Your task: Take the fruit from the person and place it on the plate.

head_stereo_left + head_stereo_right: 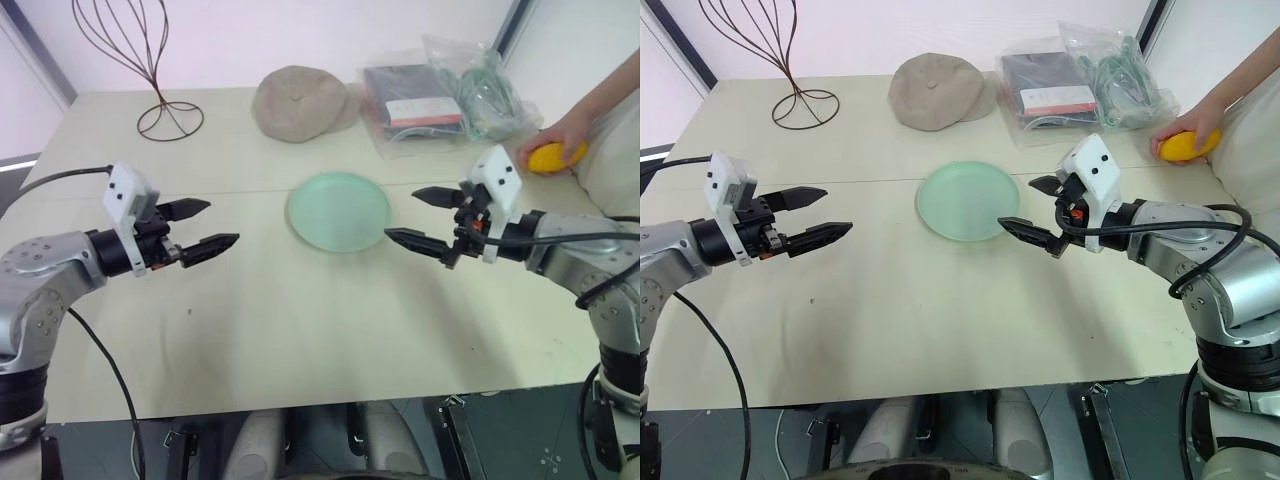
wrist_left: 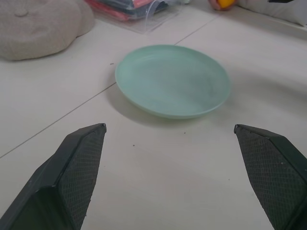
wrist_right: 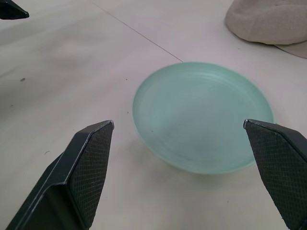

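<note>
A pale mint-green plate [image 1: 339,210] lies bare on the cream table, between my two grippers. At the table's right edge a person's hand [image 1: 558,132] rests over the yellow-orange fruit [image 1: 556,157]; the fruit also peeks in far beyond the plate [image 2: 172,79] in the left wrist view. My left gripper [image 1: 203,227] hovers left of the plate, open, with nothing between its fingers. On the plate's right side my right gripper [image 1: 420,217] points toward it, also open and holding nothing. Both wrist views look straight at the plate [image 3: 204,115].
A beige cap [image 1: 300,102] lies behind the plate. Clear bags [image 1: 440,92] with dark and green contents sit at the back right, beside the person's arm. A wire stand [image 1: 165,112] stands at the back left. The table [image 1: 300,330] stretches bare toward its front edge.
</note>
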